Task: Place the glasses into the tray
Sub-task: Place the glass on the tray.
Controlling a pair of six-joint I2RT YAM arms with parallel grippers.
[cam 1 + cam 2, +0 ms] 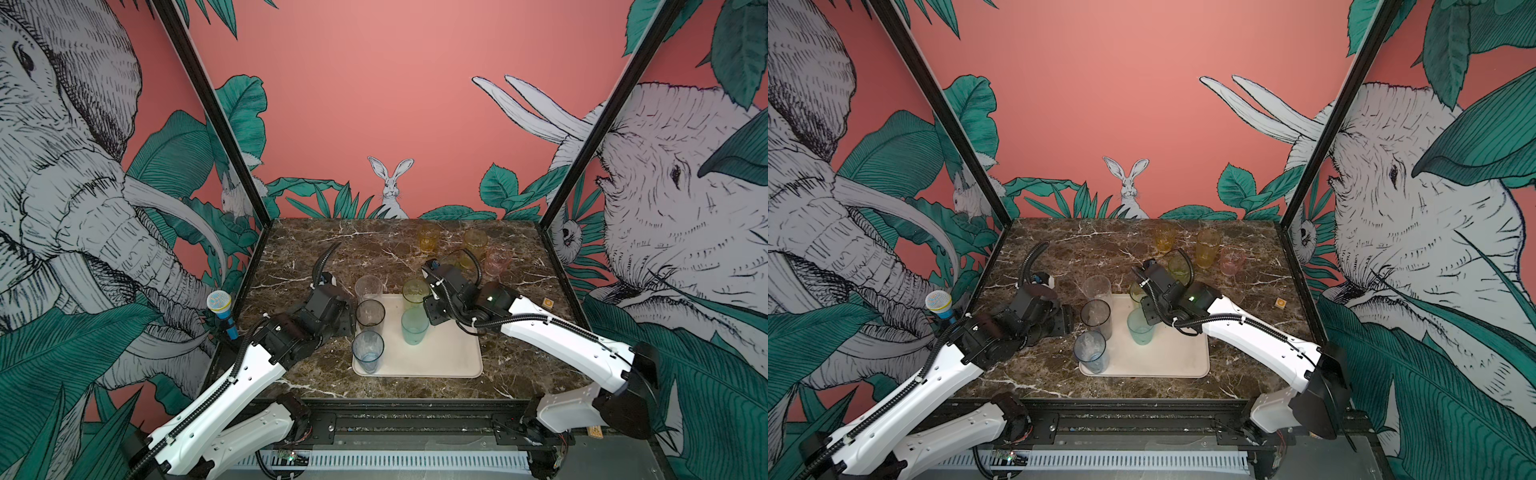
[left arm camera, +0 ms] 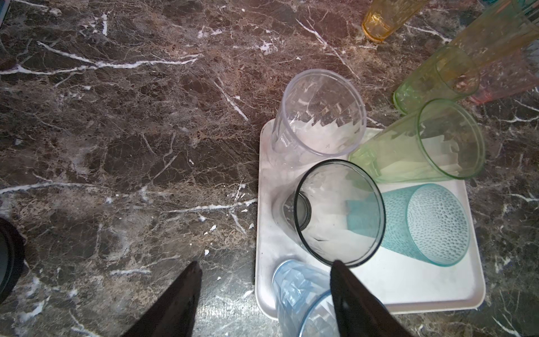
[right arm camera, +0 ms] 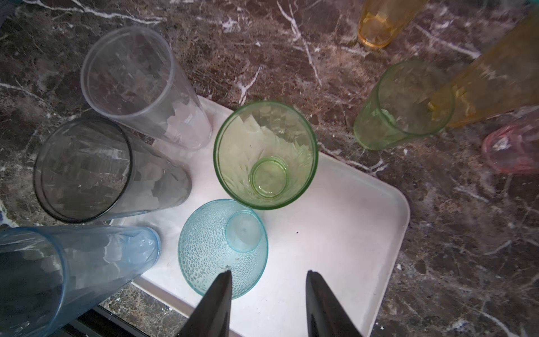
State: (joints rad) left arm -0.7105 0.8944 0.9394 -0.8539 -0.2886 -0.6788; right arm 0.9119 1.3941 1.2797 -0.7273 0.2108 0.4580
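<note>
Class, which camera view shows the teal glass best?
Right wrist view: it looks down into the teal glass, showing dimples and base. Left wrist view: the grey glass partly covers it. In both top views it is small.

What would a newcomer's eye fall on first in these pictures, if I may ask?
Most likely the tumblers standing on the cream tray mid-table: clear, smoky grey, blue, tall green and teal. Both arms crowd them, the left gripper beside the tray and the right gripper over it, each open and empty. Behind, amber, yellow, pink and small green tumblers stand on the dark marble table.
</note>
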